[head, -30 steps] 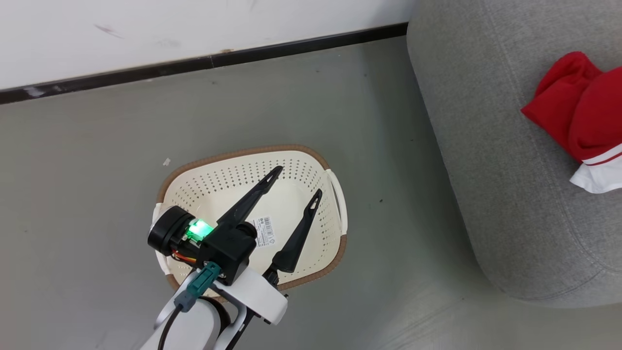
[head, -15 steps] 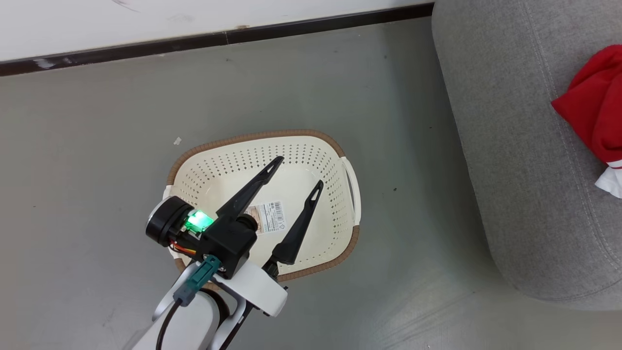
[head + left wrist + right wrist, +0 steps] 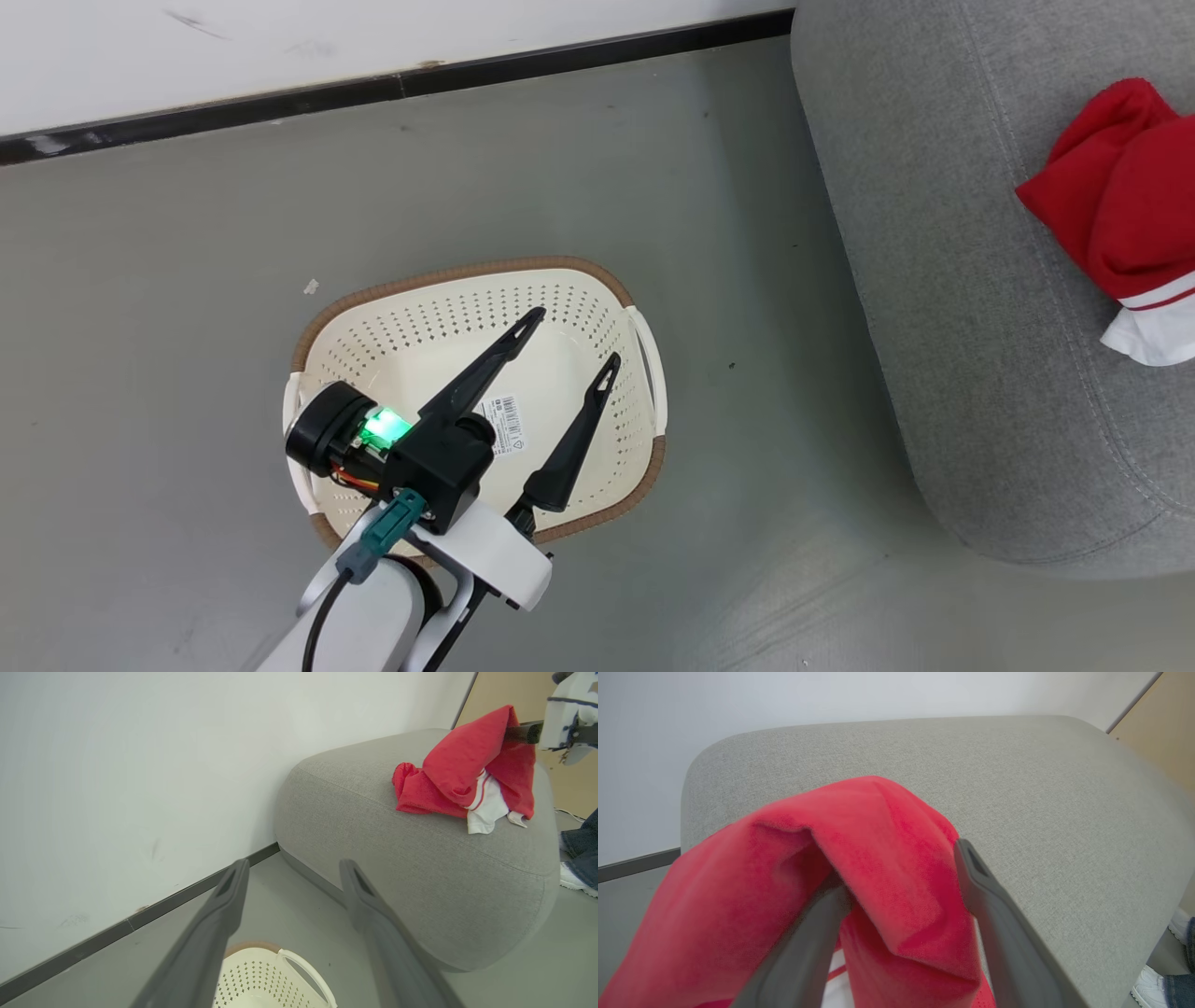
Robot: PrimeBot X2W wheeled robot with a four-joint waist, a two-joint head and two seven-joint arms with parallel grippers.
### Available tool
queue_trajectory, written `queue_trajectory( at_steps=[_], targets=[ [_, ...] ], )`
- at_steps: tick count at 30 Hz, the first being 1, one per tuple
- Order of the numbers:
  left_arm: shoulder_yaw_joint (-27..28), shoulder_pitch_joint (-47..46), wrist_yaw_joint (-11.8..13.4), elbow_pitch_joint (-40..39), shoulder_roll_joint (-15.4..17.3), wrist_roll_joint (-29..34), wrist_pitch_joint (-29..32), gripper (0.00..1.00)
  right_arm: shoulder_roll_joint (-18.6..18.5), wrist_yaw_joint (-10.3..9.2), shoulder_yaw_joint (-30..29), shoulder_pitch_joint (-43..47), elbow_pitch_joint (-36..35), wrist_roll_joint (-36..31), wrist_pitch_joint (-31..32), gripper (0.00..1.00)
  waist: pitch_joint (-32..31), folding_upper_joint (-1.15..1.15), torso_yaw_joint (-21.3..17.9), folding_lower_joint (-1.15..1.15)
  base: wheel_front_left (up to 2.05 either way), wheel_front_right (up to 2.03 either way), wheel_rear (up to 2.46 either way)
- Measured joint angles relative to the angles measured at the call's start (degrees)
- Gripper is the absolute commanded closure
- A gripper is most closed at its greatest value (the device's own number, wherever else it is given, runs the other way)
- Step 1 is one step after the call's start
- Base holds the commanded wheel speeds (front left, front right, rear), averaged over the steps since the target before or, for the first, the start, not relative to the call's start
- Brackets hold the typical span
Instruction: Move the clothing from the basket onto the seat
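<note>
Bright red clothing (image 3: 1111, 205), banded in white with a thin red stripe, stands out on the flecked grey weave of the seat (image 3: 934, 280). The basket (image 3: 425, 327) is cream-white, dotted with perforations, its rim a woven-look brown. Its white label (image 3: 505, 425) carries black barcode print. The floor (image 3: 187, 280) is dull grey-green, the wall (image 3: 280, 47) white above a black skirting strip (image 3: 373, 91). The left gripper (image 3: 574, 338) is black.
</note>
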Motion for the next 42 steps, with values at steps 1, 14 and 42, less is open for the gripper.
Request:
queue_trajectory(
  at_steps=[1, 14, 42],
  targets=[
    [-0.1, 0.0, -0.2, 0.2, 0.0, 0.0, -0.3, 0.0, 0.1, 0.0, 0.2, 0.0, -0.1, 0.1, -0.3, 0.0, -0.1, 0.0, -0.2, 0.0, 0.0, 0.0, 0.0],
    [0.9, -0.2, -0.5, 2.4, 0.1, -0.9, -1.8, 0.0, 3.5, 0.0, 10.6, 5.9, -3.9, 3.0, -3.5, 0.0, -2.1, 0.0, -4.2, 0.0, 0.0, 0.0, 0.0],
    [11.5, 6.5, 6.6, 6.9, 0.4, -4.6, -7.5, 0.0, 9.1, 0.0, 22.9, 13.7, -21.6, 11.0, -5.5, 0.0, -12.7, 0.0, -6.1, 0.0, 0.0, 0.0, 0.0]
  ],
)
